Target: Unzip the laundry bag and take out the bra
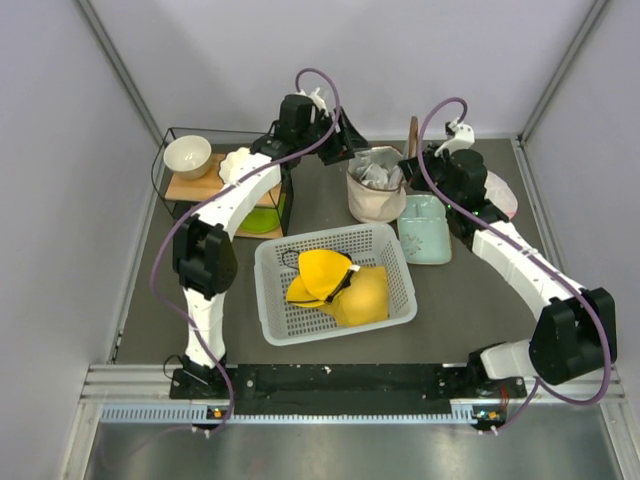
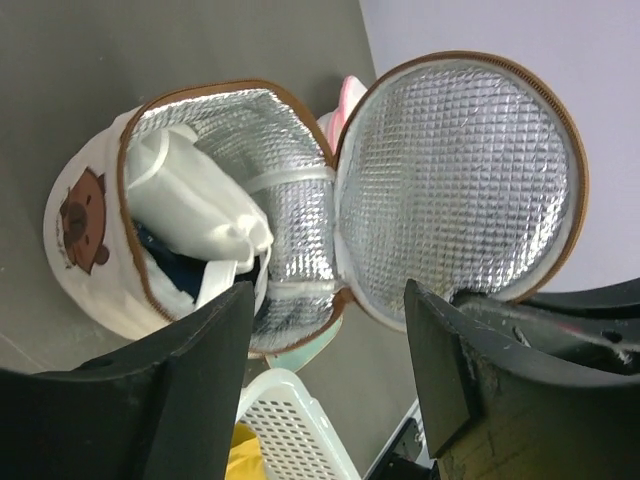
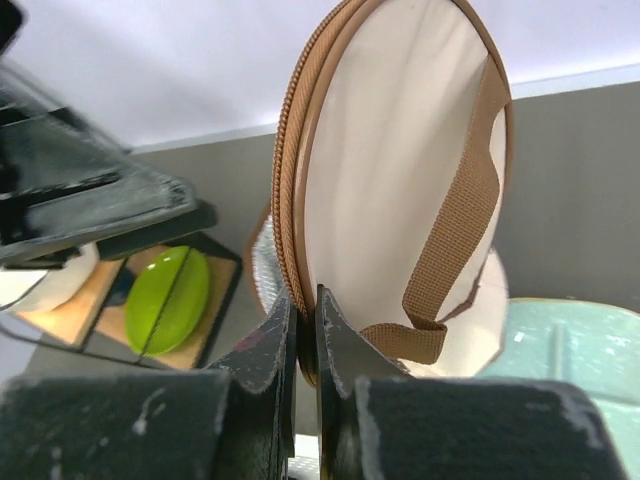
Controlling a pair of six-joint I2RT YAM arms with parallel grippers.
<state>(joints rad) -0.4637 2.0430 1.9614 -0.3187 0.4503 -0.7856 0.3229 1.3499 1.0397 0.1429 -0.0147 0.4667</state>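
Observation:
The cream laundry bag point(image 1: 376, 203) stands unzipped behind the white basket, its silver lining point(image 2: 285, 165) showing. Its round lid point(image 2: 460, 180) is swung up on edge. My right gripper point(image 3: 305, 312) is shut on the lid's brown zip trim point(image 3: 290, 150), beside the brown strap point(image 3: 460, 215); in the top view it point(image 1: 414, 160) is just right of the bag. Inside the bag lies a white cloth point(image 2: 195, 200) with a dark navy piece of the bra point(image 2: 165, 255) under it, mostly hidden. My left gripper point(image 2: 330, 300) is open and empty above the bag's mouth, at the bag's far left point(image 1: 345, 142).
A white lattice basket point(image 1: 275, 300) with a yellow padded garment point(image 1: 335, 285) sits in front of the bag. A pale teal tray point(image 1: 425, 235) lies right of the bag, a pink item point(image 1: 505, 195) behind it. A wire shelf point(image 1: 170, 140) at left holds a bowl point(image 1: 187, 155) and green plate point(image 3: 168, 300).

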